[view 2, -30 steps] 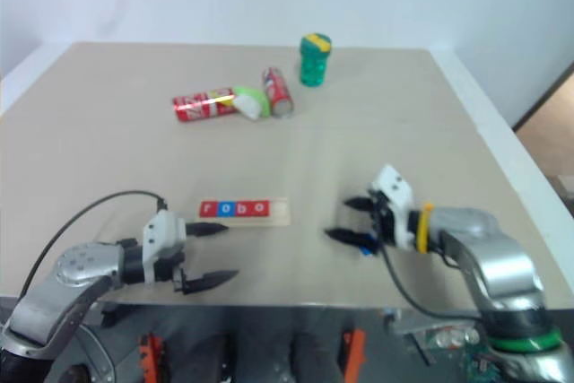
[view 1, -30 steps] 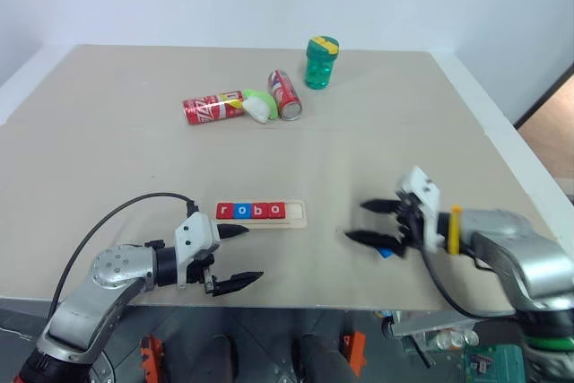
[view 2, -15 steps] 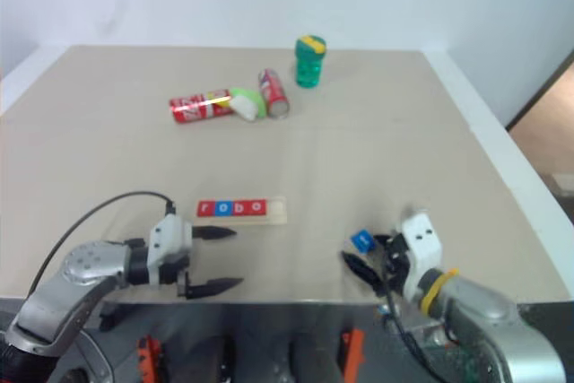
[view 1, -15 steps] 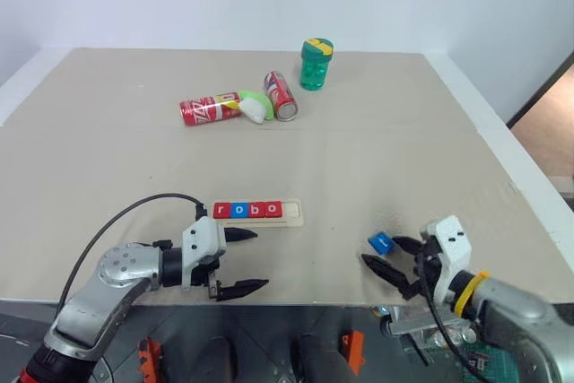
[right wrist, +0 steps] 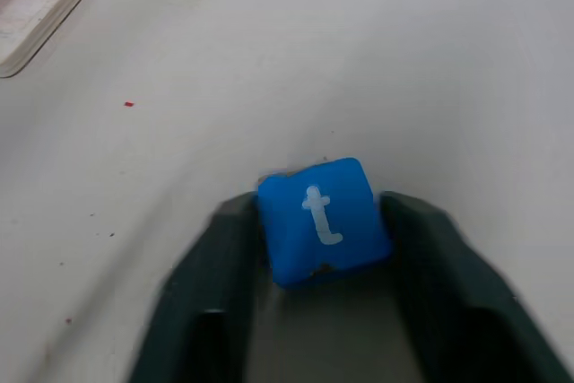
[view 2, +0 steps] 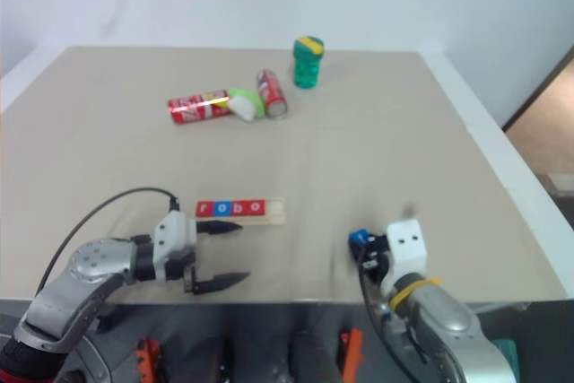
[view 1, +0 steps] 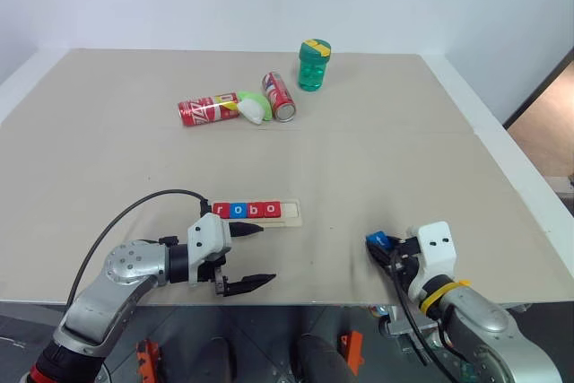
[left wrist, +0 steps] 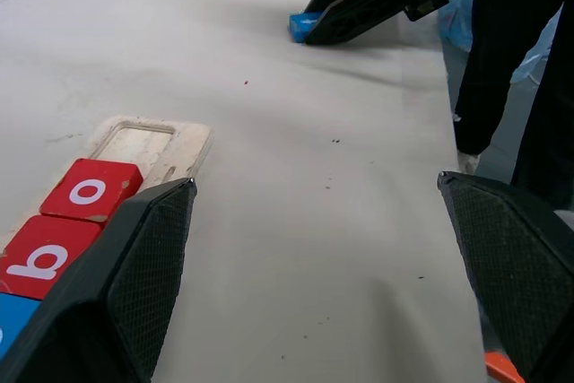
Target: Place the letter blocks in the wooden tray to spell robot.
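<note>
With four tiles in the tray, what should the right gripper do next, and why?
Probably finish closing on the blue t block, which sits between the right gripper's fingers on the table, then lift it. The wooden tray reads r-o-b-o, its last slot bare.

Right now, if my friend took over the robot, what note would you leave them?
Left gripper: open, holding nothing, beside the wooden tray.
Right gripper: fingers on either side of the blue t block, near the table's front right edge; a firm grip isn't certain.
Done: r, o, b, o blocks sit in the tray; its last slot is bare.
Left: carry the t over, set it in that slot to finish robot.
</note>
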Available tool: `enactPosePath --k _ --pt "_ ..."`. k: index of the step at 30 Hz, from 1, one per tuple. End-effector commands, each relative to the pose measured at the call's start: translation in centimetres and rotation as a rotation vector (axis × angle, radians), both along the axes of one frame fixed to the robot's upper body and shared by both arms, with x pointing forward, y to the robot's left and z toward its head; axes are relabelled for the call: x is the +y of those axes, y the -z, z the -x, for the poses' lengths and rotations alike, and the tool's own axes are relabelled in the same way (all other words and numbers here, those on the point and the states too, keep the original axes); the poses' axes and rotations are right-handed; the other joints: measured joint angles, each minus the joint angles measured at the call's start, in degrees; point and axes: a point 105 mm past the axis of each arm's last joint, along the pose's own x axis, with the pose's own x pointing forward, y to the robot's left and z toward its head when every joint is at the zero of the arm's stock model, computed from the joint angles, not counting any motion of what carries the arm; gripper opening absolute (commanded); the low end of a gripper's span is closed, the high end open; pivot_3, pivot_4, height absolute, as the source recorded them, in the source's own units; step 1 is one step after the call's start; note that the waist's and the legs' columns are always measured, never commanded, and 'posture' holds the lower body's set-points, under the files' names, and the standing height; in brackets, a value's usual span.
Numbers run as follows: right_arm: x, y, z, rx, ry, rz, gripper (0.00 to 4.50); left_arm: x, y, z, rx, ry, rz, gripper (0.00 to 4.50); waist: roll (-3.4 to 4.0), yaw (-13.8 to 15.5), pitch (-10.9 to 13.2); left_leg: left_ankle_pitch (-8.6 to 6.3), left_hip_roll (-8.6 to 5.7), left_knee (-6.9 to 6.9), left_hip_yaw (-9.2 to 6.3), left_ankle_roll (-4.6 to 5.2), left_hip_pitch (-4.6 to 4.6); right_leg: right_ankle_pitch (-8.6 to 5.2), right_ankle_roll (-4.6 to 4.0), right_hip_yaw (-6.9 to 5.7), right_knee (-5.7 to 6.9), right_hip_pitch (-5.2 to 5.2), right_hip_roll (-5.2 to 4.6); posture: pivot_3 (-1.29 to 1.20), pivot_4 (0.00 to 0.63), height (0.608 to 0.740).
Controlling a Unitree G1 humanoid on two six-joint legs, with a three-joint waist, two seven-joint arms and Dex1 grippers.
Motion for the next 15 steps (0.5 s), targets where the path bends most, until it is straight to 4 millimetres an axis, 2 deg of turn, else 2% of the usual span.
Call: enactPosePath --k 1,7,12,15 --pt "2.1 -0.7 -0.4 -0.046 -0.025 -0.007 1.21 0.0 -0.5 -0.1 -0.030 -0.008 0.004 4.50 -0.01 -0.14 -0.01 0.00 0.03 0.00 0.00 0.00 0.00 0.00 -0.02 -0.02 0.00 -0.01 0.02 0.00 0.150 0.740" --pt "4.8 -3.4 -4.6 -0.154 -0.001 -0.026 1.21 -0.2 -0.3 -0.1 -0.024 -0.015 0.005 4.50 0.01 -0.40 0.01 0.07 0.06 0.02 0.00 0.00 0.03 0.16 -0.12 0.04 0.04 -0.07 0.03 0.00 0.150 0.740" --pt "7.3 -3.5 -6.6 -0.142 -0.032 -0.023 1.21 -0.1 -0.3 0.0 -0.024 -0.028 -0.004 4.50 -0.01 -0.08 0.00 0.07 0.02 0.00 0.02 -0.02 -0.13 0.06 0.03 0.01 0.02 -0.10 -0.03 0.00 0.150 0.740" --pt "7.9 -2.9 -6.6 -0.111 -0.050 -0.025 1.21 0.2 -0.4 0.0 -0.025 -0.042 -0.009 4.50 -0.01 0.08 0.00 0.03 -0.05 -0.03 0.02 -0.06 -0.23 0.13 0.29 -0.01 0.02 -0.19 -0.06 0.00 0.150 0.740"
